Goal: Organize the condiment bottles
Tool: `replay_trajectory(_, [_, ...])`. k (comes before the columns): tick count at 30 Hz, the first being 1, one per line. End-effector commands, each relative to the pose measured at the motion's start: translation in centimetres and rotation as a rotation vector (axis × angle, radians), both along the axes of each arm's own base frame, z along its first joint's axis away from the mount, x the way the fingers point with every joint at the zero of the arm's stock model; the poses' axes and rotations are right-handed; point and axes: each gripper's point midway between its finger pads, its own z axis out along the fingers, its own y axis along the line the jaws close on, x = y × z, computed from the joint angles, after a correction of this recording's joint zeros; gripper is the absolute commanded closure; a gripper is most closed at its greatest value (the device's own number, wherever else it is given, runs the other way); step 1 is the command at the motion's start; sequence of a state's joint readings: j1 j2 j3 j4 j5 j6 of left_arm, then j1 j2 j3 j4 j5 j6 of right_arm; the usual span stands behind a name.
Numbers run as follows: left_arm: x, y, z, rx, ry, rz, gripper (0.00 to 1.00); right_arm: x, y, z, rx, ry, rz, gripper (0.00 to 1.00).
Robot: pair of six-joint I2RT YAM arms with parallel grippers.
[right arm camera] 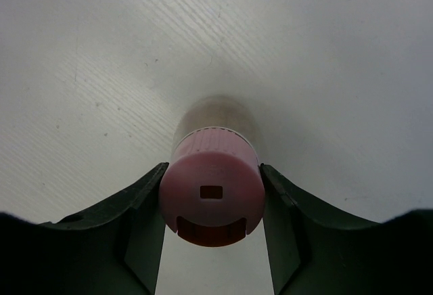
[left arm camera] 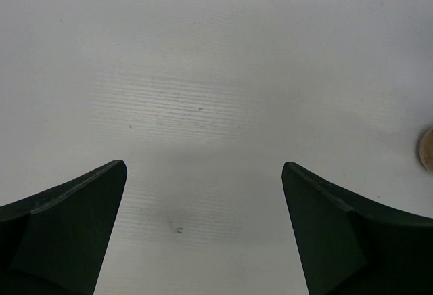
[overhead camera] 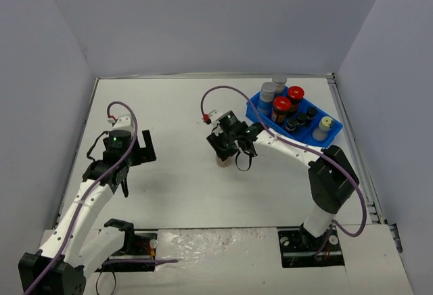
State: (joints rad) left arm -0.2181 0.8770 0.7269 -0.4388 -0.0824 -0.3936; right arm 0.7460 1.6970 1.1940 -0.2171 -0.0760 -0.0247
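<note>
Two arms reach over the white table [overhead camera: 176, 105]. Toward the left edge, the left gripper [overhead camera: 147, 148] hangs above bare tabletop. Its fingers [left arm camera: 67, 234] are spread wide apart with nothing between them. At the right border of its wrist view a sliver of something round and tan shows, too little to name.

Near the middle of the table, the right gripper [overhead camera: 229, 151] is clamped on the pink-lidded jar [right arm camera: 211, 190], with one finger pressed against each side of the lid. I cannot tell whether the jar's base touches the table.

In the far right corner sits a blue tray [overhead camera: 333, 131] holding eight more jars. The two grey-capped jars [overhead camera: 268, 92] stand at its far end and the two red-lidded jars [overhead camera: 295, 94] just beside them. Next come three tiny dark-capped jars [overhead camera: 302, 118], and the cream-lidded jar [overhead camera: 325, 124] is at the end nearest the right edge.
</note>
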Motion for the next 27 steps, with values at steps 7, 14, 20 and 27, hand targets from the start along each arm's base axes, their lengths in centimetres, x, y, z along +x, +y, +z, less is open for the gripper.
replay_trajectory(7, [2.8, -0.4, 3.4, -0.059, -0.136, -0.015, 0.03, 4.4, -12.8, 11.3, 0.148, -0.222, -0.506, 0.97])
replay_trajectory(14, [3.0, -0.4, 3.3, -0.062, -0.135, -0.017, 0.03, 4.9, -24.9, 13.7, 0.144, -0.284, -0.903, 1.0])
replay_trajectory(20, [2.9, -0.4, 3.2, -0.072, -0.133, -0.012, 0.03, 5.1, -30.2, 12.2, 0.132, -0.259, -1.116, 1.0])
replay_trajectory(27, [2.8, -0.5, 3.2, -0.075, -0.133, -0.011, 0.03, 7.0, -32.7, 10.0, 0.129, -0.205, -1.219, 1.0])
